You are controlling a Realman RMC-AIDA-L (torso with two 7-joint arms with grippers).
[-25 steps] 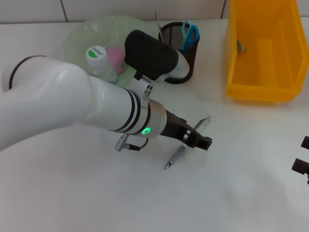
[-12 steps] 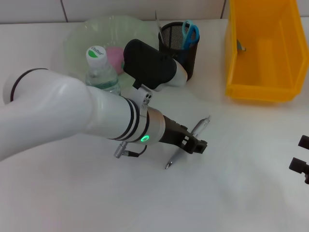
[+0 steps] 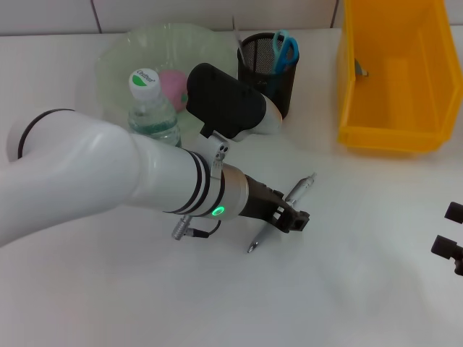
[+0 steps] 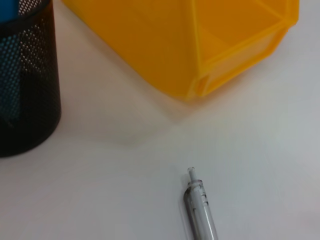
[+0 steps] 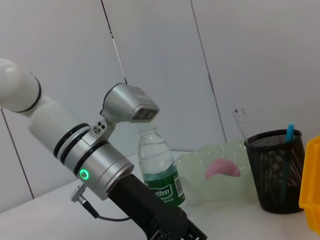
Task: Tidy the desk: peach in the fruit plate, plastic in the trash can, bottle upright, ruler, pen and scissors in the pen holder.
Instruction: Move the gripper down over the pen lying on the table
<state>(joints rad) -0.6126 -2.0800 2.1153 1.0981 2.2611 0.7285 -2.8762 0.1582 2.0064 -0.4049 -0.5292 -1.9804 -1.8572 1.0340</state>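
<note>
A clear pen (image 3: 307,181) lies slanted on the white desk; it also shows in the left wrist view (image 4: 200,209). My left gripper (image 3: 291,215) is low over the pen's middle, open, with the pen running between its jaws. The bottle (image 3: 150,103) with a white cap stands upright by the pale green plate (image 3: 121,48), which holds the pink peach (image 3: 171,82). The black mesh pen holder (image 3: 273,74) holds the blue-handled scissors (image 3: 286,46) and a ruler (image 3: 236,33). My right gripper (image 3: 451,231) is parked at the right edge, open and empty.
A yellow bin (image 3: 393,134) stands at the back right, with a small item (image 3: 359,69) inside. In the left wrist view the bin (image 4: 165,55) and holder (image 4: 27,95) stand beyond the pen. The right wrist view shows the bottle (image 5: 159,172) behind my left arm.
My left gripper has drawn back a little along the pen and lowered. The arm has shifted so that the bottle is uncovered. The pen has not moved.
</note>
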